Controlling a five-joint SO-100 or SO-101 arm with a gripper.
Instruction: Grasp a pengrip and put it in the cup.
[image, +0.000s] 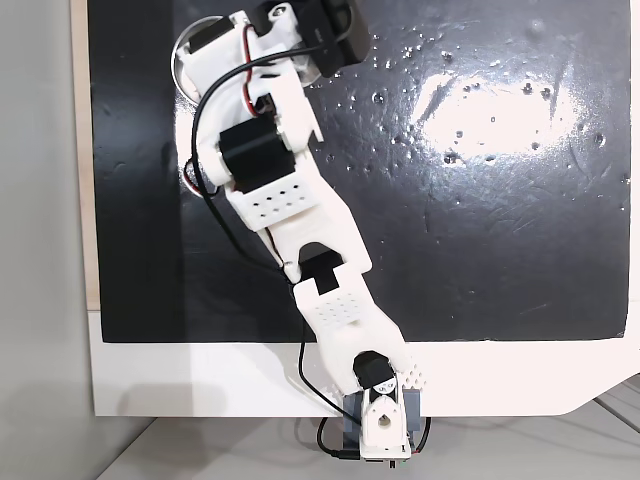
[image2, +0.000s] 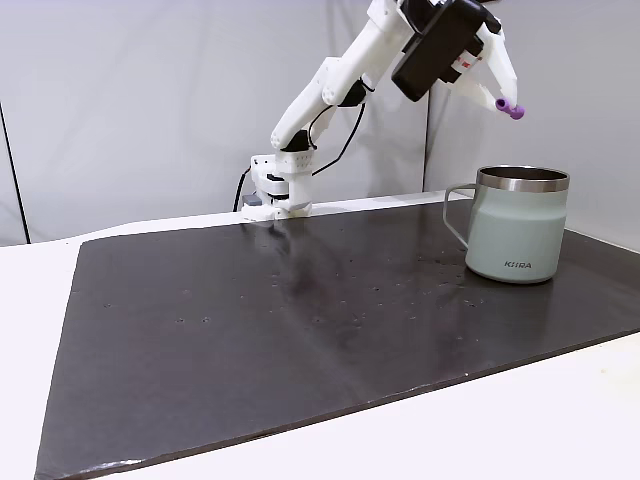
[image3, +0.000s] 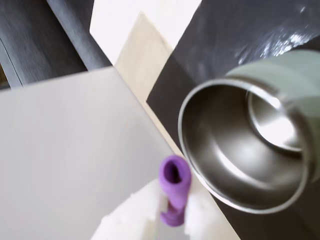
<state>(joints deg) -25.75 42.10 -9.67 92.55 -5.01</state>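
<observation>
The pengrip (image2: 510, 107), a small purple ribbed tube, is held high in the air with my gripper (image2: 507, 101) shut on it. Below it stands the cup (image2: 518, 225), a pale grey-green mug with a steel rim, its handle turned left in that fixed view. In the wrist view the pengrip (image3: 174, 187) sits between my white fingers (image3: 131, 215), just left of the cup's (image3: 240, 145) shiny open mouth. From above, the arm covers most of the cup (image: 182, 70); a bit of its rim shows.
A black mat (image2: 300, 320) covers the white table (image2: 560, 420). The arm's base (image: 380, 425) is clamped at the table's edge. The cup stands near the mat's corner, by the table's edge (image3: 150, 75).
</observation>
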